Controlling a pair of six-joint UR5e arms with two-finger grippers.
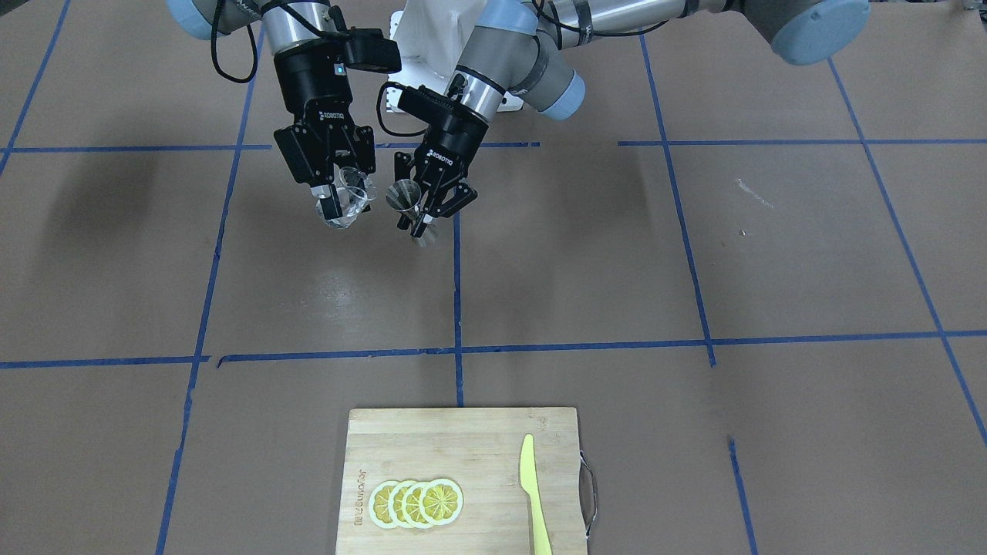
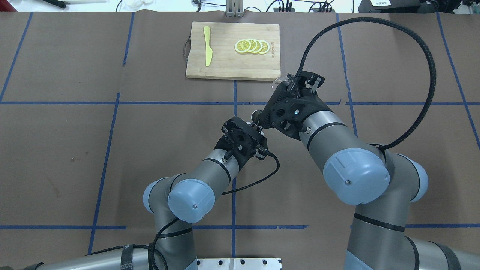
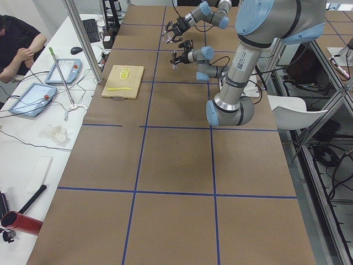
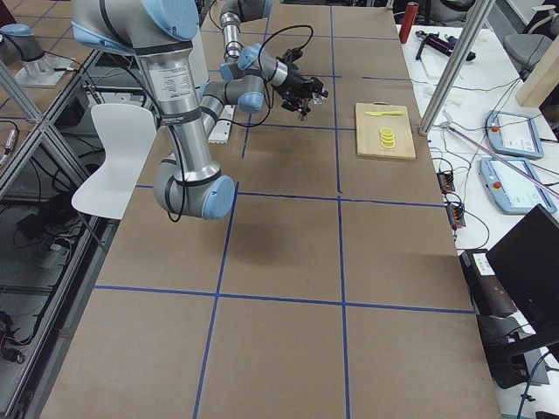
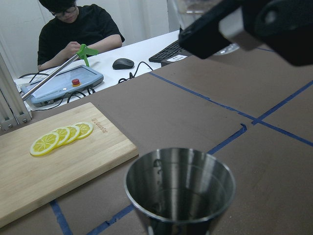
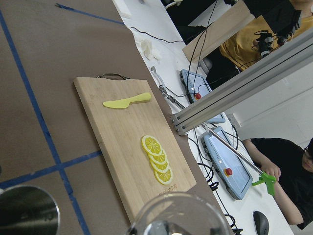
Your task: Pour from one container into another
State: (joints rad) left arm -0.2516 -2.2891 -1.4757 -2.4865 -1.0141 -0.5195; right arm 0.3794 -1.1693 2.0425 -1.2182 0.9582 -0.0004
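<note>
My right gripper (image 1: 340, 203) is shut on the small clear glass cup (image 1: 348, 199) and holds it tilted in the air above the table. Right beside it, my left gripper (image 1: 422, 213) is shut on the waist of the silver metal jigger (image 1: 404, 196), also held off the table. In the overhead view the jigger (image 2: 257, 116) peeks out between the two wrists and the cup (image 2: 278, 80) shows past the right gripper. In the left wrist view the jigger's open mouth (image 5: 180, 182) looks empty. The cup's rim (image 6: 179, 216) fills the bottom of the right wrist view, the jigger (image 6: 27, 212) at lower left.
A wooden cutting board (image 1: 432, 439) lies at the table's far edge from the robot, with several lemon slices (image 1: 416, 502) and a yellow plastic knife (image 1: 533, 493) on it. People sit at a side table with tablets (image 3: 33, 98) beyond the board.
</note>
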